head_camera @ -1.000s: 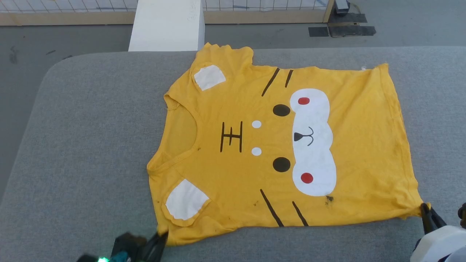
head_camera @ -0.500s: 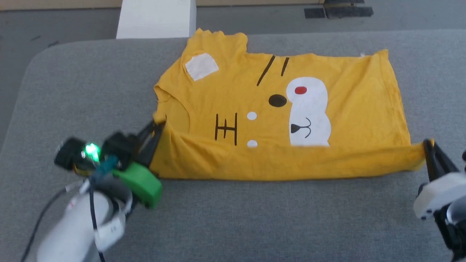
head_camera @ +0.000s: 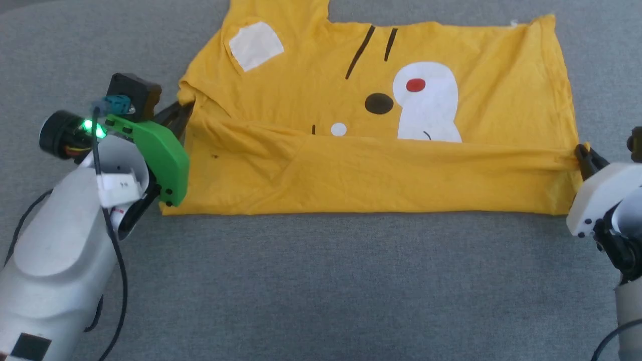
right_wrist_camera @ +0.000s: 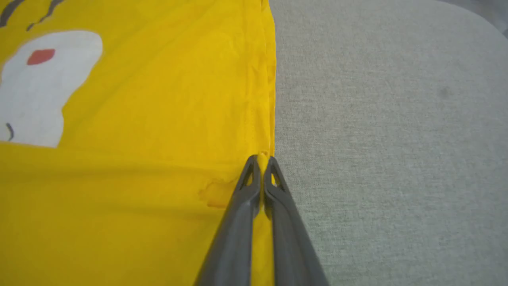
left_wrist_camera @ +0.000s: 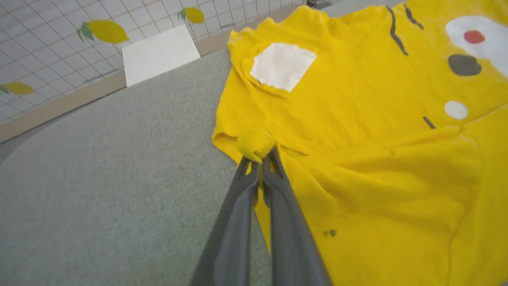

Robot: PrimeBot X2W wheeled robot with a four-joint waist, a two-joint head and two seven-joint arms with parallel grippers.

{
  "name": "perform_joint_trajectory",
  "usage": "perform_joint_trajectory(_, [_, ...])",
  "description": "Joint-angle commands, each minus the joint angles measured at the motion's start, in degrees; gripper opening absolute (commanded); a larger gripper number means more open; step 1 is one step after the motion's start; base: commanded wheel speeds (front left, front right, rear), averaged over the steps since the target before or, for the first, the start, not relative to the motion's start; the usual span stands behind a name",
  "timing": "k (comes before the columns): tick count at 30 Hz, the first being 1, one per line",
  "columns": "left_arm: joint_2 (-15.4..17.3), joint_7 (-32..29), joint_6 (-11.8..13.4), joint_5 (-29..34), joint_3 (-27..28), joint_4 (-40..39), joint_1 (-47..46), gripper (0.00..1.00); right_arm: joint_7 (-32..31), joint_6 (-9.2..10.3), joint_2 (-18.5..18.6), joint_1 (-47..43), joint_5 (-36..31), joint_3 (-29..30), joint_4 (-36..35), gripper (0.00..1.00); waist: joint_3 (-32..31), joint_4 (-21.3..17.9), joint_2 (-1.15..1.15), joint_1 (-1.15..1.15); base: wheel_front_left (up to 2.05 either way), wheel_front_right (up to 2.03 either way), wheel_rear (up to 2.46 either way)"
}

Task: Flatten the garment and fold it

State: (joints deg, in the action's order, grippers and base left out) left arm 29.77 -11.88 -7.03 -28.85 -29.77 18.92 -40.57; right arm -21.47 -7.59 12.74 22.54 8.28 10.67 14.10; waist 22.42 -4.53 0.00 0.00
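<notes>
The bright yellow T-shirt (head_camera: 381, 170) with the cartoon animal face lies on the grey padded table, its near half lifted and carried over the far half, so the plain back faces up along the front. My left gripper (head_camera: 184, 108) is shut on the shirt's bunched shoulder corner (left_wrist_camera: 254, 143) by the neckline. My right gripper (head_camera: 583, 154) is shut on the hem corner (right_wrist_camera: 262, 161) at the shirt's right side. Between the two the raised edge runs taut and covers the lower half of the face print. One white patch (left_wrist_camera: 282, 66) on the far sleeve shows.
The grey padded table (head_camera: 321, 281) stretches wide in front of the shirt and to both sides. Beyond its far rounded edge, in the left wrist view, stand a white block (left_wrist_camera: 158, 53) and a tiled wall with lemon decals (left_wrist_camera: 104, 31).
Both grippers have carried the shirt's near edge farther up and over the print, hiding the lower eye, cheek dot and more of the muzzle. The head camera has tilted down.
</notes>
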Motion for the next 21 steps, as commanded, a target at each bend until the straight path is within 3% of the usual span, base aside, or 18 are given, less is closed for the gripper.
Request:
perform_joint_trajectory(1, [0.3, -2.2, -0.2, -2.3, -0.2, 1.9, -0.9, 0.00, -1.7, 0.10, -0.4, 1.5, 0.6, 0.0, 1.0, 0.00, 2.5, -1.2, 0.00, 0.00, 0.00, 0.00, 0.00])
perform_joint_trajectory(7, [-0.2, -16.3, -0.4, -12.8, -1.1, 7.7, 1.3, 0.00, -11.8, 0.10, -0.7, 4.2, 1.3, -0.4, 5.0, 0.00, 3.3, -1.8, 0.00, 0.00, 0.00, 0.00, 0.00])
perform_joint_trajectory(10, [-0.9, -20.0, 0.1, -16.4, -0.6, 7.9, 3.2, 0.00, -16.2, 0.10, -1.2, 4.4, 1.9, 0.1, 5.3, 0.00, 2.7, -1.5, 0.00, 0.00, 0.00, 0.00, 0.00])
perform_joint_trajectory(11, [-1.0, -19.5, 0.5, -16.8, -0.2, 7.6, 3.6, 0.30, -16.7, 0.10, -1.4, 4.4, 2.2, 0.3, 4.9, 0.00, 2.4, -1.4, 0.00, 0.00, 0.00, 0.00, 0.00])
perform_joint_trajectory(12, [-1.0, -17.7, 1.1, -16.7, 0.5, 6.9, 4.1, 0.65, -16.7, 0.10, -1.7, 4.3, 2.5, 0.6, 4.2, 0.06, 2.0, -1.3, 0.00, 0.00, 0.00, 0.00, 0.00])
perform_joint_trajectory(13, [-1.2, -15.4, 1.7, -16.4, 1.2, 6.4, 4.4, 1.00, -16.4, 0.10, -1.8, 4.1, 2.6, 0.8, 3.6, 0.36, 1.6, -1.2, 0.00, 0.00, 0.00, 0.00, 0.00])
perform_joint_trajectory(14, [-1.5, -11.8, 2.5, -15.7, 2.1, 5.6, 4.9, 1.00, -16.0, 0.10, -2.0, 3.7, 2.9, 0.9, 2.9, 0.62, 1.0, -1.0, 0.00, 0.00, 0.00, 0.00, 0.00])
perform_joint_trajectory(15, [-1.7, -8.4, 3.4, -14.5, 2.7, 4.9, 5.3, 1.00, -15.3, 0.10, -2.1, 3.2, 3.2, 0.9, 2.2, 1.00, 0.4, -0.9, 0.00, 0.00, 0.00, 0.00, 0.00])
perform_joint_trajectory(18, [-2.9, 4.5, 7.2, -10.1, 4.3, 3.2, 7.7, 1.00, -10.6, 0.10, -2.3, 0.8, 3.8, 1.0, -0.1, 1.00, -2.2, -0.3, 0.00, 0.00, 0.00, 0.00, 0.00])
perform_joint_trajectory(21, [-4.9, 13.8, 10.4, -8.1, 5.5, 1.8, 11.2, 1.00, -5.1, 0.10, -2.4, -1.9, 4.4, 0.9, -1.8, 1.00, -4.6, 0.2, 0.00, 0.00, 0.00, 0.00, 0.00])
